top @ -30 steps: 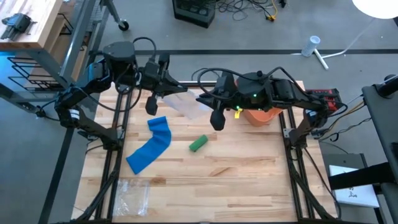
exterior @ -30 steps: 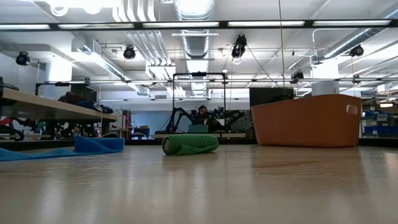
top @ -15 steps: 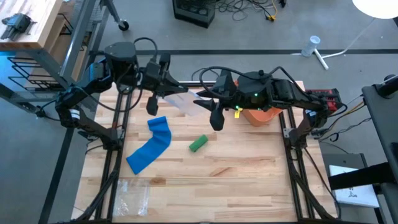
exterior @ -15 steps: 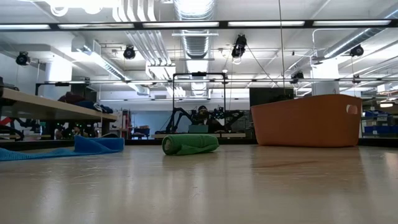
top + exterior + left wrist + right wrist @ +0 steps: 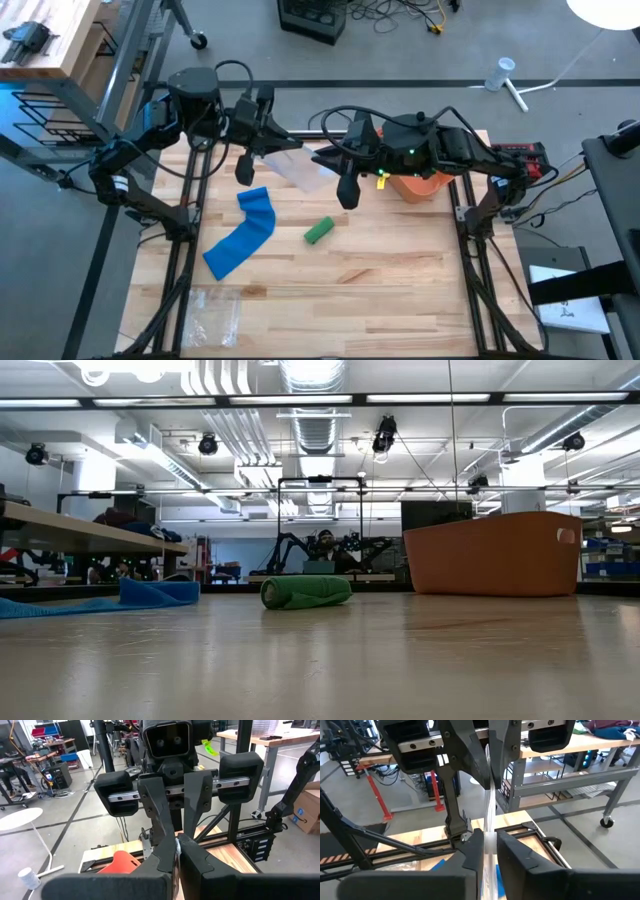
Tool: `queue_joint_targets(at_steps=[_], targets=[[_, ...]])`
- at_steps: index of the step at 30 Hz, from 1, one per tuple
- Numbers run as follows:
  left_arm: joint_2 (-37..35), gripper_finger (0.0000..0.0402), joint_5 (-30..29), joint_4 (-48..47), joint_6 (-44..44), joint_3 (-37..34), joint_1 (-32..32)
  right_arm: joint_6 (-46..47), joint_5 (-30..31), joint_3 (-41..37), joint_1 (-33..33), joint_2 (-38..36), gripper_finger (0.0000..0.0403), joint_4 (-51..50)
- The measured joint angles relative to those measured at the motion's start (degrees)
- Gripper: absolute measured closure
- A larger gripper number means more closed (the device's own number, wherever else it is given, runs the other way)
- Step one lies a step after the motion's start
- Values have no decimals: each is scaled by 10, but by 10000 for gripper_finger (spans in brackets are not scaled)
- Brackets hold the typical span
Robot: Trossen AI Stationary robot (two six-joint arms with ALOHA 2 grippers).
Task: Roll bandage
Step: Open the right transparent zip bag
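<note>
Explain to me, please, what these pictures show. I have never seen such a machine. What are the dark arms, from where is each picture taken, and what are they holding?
This is a robot with two dark arms at a wooden table. One picture looks straight down from above, one looks level across the table top, and two come from small cameras on the arms' wrists.

The left gripper and the right gripper face each other above the far side of the table. Between them they hold a clear plastic bag; both are closed on it, one at each end.

On the table lie a blue bandage, spread out flat, and a green bandage, already rolled. An orange bin stands at the far right, partly under the right arm. Another clear plastic bag lies near the front left corner.
</note>
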Motion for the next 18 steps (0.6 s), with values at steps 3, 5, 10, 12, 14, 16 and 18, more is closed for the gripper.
queue_joint_targets(at_steps=[3,5,10,12,14,16,18], targets=[[0,400,0,2,-10,0,0,0,1,0,0,0,374,0],[0,400,0,2,-12,0,0,-1,1,0,0,0,376,0],[-1,400,0,-1,-12,0,0,0,1,0,0,-1,369,-4],[-2,400,0,-1,-12,-1,0,0,1,0,0,-1,366,-6],[-4,400,0,-1,-12,-1,0,0,0,0,0,-3,367,-8],[-5,400,0,-1,-12,-1,0,3,-1,0,0,-5,371,-15],[-7,400,0,-2,-12,-1,0,9,-3,0,0,-7,376,-25]])
